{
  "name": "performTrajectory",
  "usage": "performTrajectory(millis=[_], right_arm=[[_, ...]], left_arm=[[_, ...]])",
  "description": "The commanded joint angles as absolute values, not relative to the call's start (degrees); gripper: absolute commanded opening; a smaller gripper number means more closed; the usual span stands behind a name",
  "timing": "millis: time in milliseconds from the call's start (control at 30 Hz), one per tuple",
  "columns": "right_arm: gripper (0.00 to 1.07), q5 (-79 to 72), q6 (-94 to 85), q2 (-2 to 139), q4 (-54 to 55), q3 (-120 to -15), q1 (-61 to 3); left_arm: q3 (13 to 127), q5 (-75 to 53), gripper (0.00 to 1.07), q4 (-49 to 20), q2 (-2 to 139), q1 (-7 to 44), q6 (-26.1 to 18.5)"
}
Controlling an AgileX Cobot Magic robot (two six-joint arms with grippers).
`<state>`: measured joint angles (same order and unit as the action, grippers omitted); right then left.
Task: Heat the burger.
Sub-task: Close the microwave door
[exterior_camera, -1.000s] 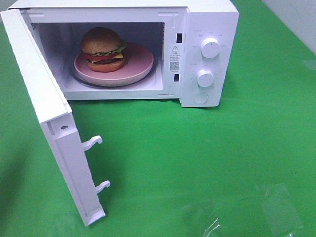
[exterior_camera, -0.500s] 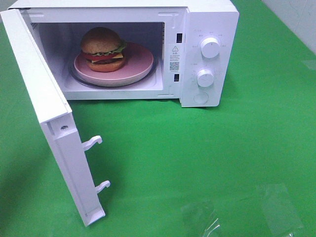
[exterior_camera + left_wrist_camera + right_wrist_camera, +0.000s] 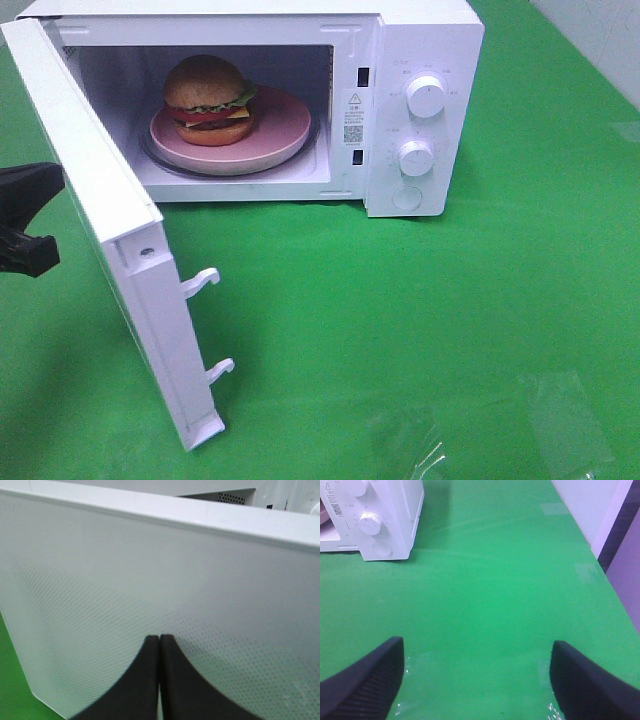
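Head view, left hand [image 3: 159,639] mostly cut off

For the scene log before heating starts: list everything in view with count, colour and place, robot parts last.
microwave: one, white, at the back of the table
door: one, white, swung open to the front left
burger: one, golden-brown bun with red, green and brown layers, on the plate
plate: one, pink, inside the microwave
knobs: two, white, one above the other on the microwave's right panel
button: one, white, below the knobs
table cover: one, green, under everything
clear film patches: at least two, transparent, front right of the cover
left claw: one, black, shut, at the door's outer face
right claw: one, black, open, over the cover, holding nothing
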<state>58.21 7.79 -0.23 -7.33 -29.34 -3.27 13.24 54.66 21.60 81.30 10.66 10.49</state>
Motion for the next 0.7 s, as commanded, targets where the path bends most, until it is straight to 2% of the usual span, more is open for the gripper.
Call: performTrajectory(millis=[33,200,267,367,400,433,500,700], right_arm=[[0.76,57.47,7.68,-1.66,-7.39,-29.22,-2.86],[0.76,57.47,7.68,-1.66,-7.39,-29.22,-2.86],[0.76,57.47,7.68,-1.66,-7.39,-29.22,-2.86],[0.76,57.47,7.68,-1.66,-7.39,-29.22,-2.86],[0.76,57.47,7.68,-1.66,-7.39,-29.22,-2.86],[0.76,57.47,7.68,-1.66,-7.39,-29.22,-2.86],[0.76,57.47,7.68,-1.66,-7.39,-29.22,-2.86],[0.76,57.47,7.68,-1.66,-7.39,-29.22,-2.86]], left_arm=[[14.04,56.89,0.0,17.36,82.96,14.09,8.88],[15.18,57.35,0.0,13.46,85.6,17.76,6.88],[16.84,57.18,0.0,9.97,87.55,21.37,5.96],[17.42,57.01,0.0,8.94,88.01,22.46,5.44],[18.91,56.32,0.0,6.19,88.87,24.92,4.47],[18.91,56.32,0.0,6.19,88.87,24.92,4.47],[22.4,54.26,0.0,0.0,90.81,28.82,1.55],[27.1,52.25,0.0,-5.21,93.79,32.26,0.0]])
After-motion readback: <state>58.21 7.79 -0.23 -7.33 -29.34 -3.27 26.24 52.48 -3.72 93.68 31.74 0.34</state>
